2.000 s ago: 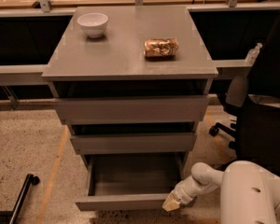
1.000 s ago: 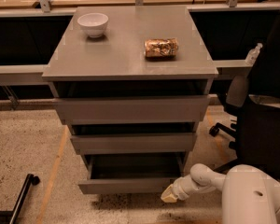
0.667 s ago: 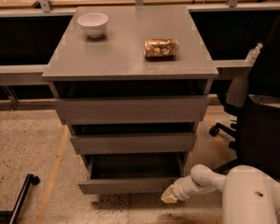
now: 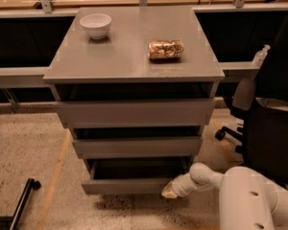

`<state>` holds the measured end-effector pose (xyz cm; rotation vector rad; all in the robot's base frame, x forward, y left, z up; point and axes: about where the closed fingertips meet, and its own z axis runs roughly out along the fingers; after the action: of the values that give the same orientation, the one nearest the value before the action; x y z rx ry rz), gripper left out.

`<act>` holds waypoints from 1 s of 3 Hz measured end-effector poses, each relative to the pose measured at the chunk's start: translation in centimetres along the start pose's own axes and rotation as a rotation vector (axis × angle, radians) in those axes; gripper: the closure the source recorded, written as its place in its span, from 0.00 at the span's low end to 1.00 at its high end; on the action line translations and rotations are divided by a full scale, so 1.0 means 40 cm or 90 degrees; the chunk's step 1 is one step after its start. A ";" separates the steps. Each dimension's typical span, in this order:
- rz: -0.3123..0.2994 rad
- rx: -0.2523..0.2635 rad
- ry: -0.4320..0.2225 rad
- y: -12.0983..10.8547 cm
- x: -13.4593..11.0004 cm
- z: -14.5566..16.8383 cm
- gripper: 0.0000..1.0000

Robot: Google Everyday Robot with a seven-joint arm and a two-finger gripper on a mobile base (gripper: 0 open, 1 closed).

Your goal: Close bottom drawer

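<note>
The bottom drawer (image 4: 127, 185) is the lowest of three grey drawers in the cabinet. It stands open a little, with a dark strip of its tray showing above its slim front panel. My gripper (image 4: 169, 190) is at the right end of that front panel, touching it or very close. The white arm (image 4: 206, 176) reaches in from the lower right.
The top drawer front (image 4: 134, 112) and middle drawer front (image 4: 137, 146) sit above. On the cabinet top (image 4: 120, 56) are a white bowl (image 4: 95, 25) and a snack bag (image 4: 165, 49). A black office chair (image 4: 269, 109) stands at the right. A black pole (image 4: 17, 205) lies at the lower left.
The bottom drawer has slid in from far out to only slightly open. My gripper moved with its front panel toward the cabinet. In the last second little has changed.
</note>
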<state>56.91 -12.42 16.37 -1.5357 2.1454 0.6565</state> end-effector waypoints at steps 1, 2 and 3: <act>0.000 -0.002 0.000 0.004 0.000 0.005 0.85; 0.001 -0.005 0.000 0.009 0.000 0.011 0.61; 0.005 0.014 -0.003 -0.016 -0.013 0.025 0.62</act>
<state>57.74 -11.61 15.78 -1.5144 2.1488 0.6371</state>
